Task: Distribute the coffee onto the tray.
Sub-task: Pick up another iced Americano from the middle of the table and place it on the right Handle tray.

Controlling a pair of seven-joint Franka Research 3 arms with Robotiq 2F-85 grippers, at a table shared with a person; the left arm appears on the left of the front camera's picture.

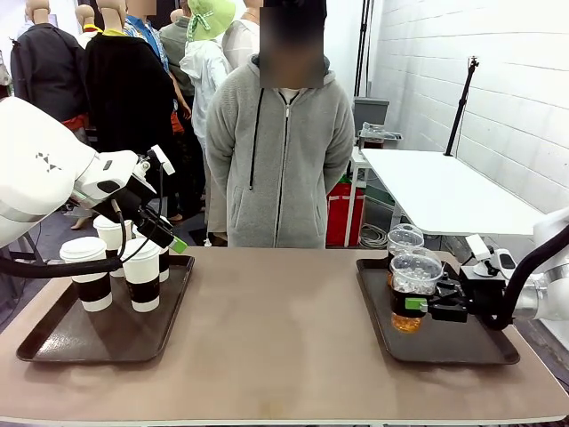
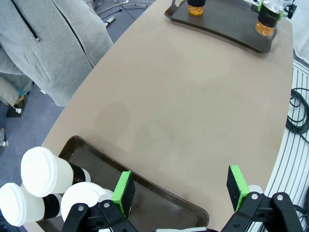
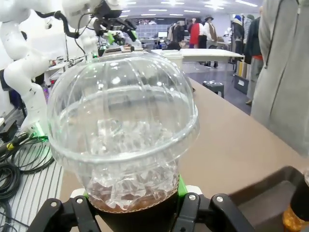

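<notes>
Cups split across two trays: four paper cups [image 1: 141,274] on the left tray [image 1: 53,342], two iced cups on the right tray [image 1: 462,349]. Right gripper [image 1: 425,303] is clamped on the near iced cup [image 1: 412,291] (second iced cup [image 1: 404,241] just behind it). Left gripper [image 2: 181,189] hangs above the paper cups, fingers spread, holding nothing. Person [image 1: 280,151] stands at the far edge.

The table [image 1: 284,329] has a matt, smooth tan top. Near its left edge, a dark brown tray [image 1: 53,342] looks like plastic with a faint sheen, and the paper cups [image 1: 86,271] on it are matt white with smooth plastic lids. Near the right edge, the iced coffee cup [image 3: 123,130] is clear glossy plastic, ribbed on its dome. The person's hoodie [image 1: 280,160] is soft grey cloth. The left arm [image 1: 36,160] has a glossy white shell.
</notes>
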